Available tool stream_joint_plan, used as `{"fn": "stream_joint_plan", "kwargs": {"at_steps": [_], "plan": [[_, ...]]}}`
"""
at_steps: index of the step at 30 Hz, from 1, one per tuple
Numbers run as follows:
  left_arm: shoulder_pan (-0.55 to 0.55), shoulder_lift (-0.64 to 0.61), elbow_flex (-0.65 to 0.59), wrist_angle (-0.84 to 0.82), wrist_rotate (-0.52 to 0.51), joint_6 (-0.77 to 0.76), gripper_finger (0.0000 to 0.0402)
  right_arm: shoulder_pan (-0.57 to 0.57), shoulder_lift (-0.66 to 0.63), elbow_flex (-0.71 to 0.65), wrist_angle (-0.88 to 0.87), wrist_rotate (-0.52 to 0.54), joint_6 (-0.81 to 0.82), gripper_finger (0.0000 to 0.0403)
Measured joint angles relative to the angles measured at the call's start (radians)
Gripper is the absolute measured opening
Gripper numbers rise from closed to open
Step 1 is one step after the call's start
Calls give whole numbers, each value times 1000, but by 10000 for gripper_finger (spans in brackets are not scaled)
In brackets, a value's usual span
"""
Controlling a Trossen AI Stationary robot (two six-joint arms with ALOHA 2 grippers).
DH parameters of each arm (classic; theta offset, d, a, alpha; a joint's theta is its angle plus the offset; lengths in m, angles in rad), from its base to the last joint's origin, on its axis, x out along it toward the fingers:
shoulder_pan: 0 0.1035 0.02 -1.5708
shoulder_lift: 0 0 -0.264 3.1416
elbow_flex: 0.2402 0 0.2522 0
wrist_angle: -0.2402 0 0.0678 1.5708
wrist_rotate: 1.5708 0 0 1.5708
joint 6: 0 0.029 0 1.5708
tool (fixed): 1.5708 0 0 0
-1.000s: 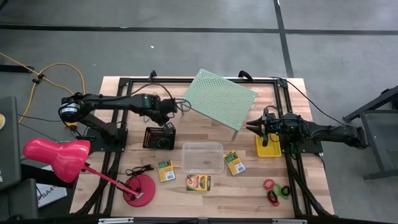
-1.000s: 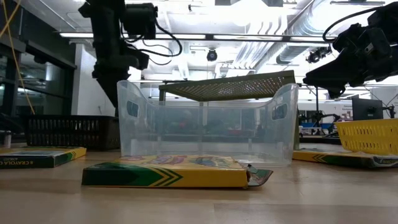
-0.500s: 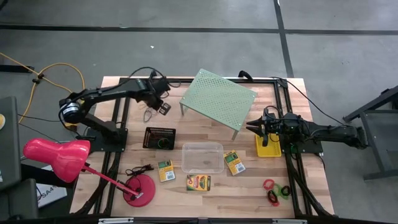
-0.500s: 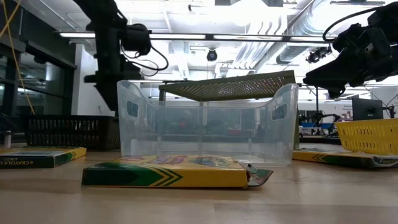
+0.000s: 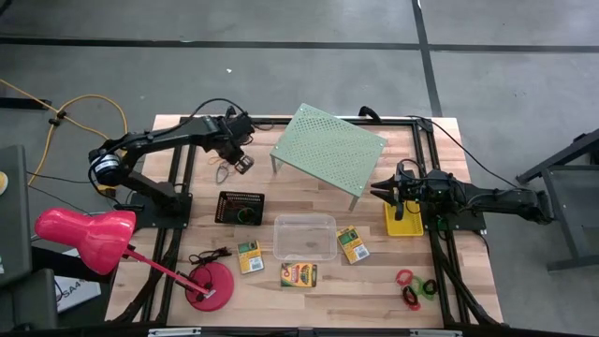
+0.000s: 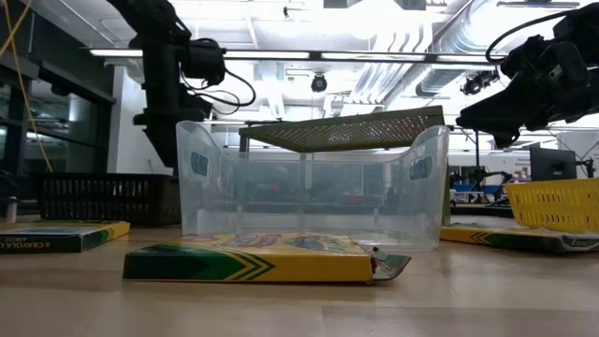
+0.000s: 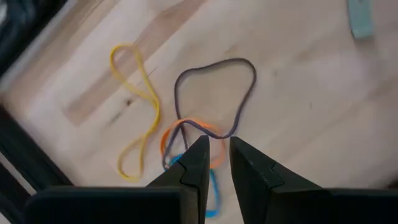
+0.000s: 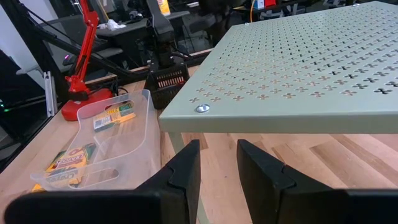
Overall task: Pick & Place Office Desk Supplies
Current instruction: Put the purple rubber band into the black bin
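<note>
Several thin rubber bands lie flat on the wood at the far left: yellow [image 7: 134, 112], purple [image 7: 217, 93], orange [image 7: 189, 140] and blue [image 7: 208, 186]; in the high view they form one small cluster [image 5: 222, 174]. My left gripper [image 5: 241, 162] [image 7: 214, 155] hangs above them, pointing steeply down, narrowly open with nothing between its fingers. My right gripper [image 5: 379, 194] [image 8: 217, 165] waits open and level above the yellow basket [image 5: 404, 225]. Green-and-yellow boxes [image 5: 248, 256] [image 5: 299, 274] [image 5: 352, 243] lie flat around the clear tub [image 5: 304, 236]. Little rings [image 5: 415, 285] lie at the near right.
The pale green perforated shelf [image 5: 329, 152] stands on legs between the arms. A black mesh tray [image 5: 241, 207] sits near my left gripper. The pink-red lamp [image 5: 89, 239] with its round base [image 5: 208, 284] stands at the near left. A black cord [image 5: 211, 255] lies beside it.
My left gripper has swung from above the black mesh tray toward the table's far left, to above the rubber bands, rolling a little as it went. Most of the move came early; lately it has kept almost still.
</note>
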Motion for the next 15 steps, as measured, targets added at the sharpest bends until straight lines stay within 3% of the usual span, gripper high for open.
{"fn": "stream_joint_plan", "kwargs": {"at_steps": [6, 15], "plan": [[-18, 0, 0, 0, 0, 459, 59, 0, 0, 0, 0, 0, 0, 94], [-14, 0, 0, -11, 17, 903, 59, 0, 0, 0, 0, 0, 0, 94]]}}
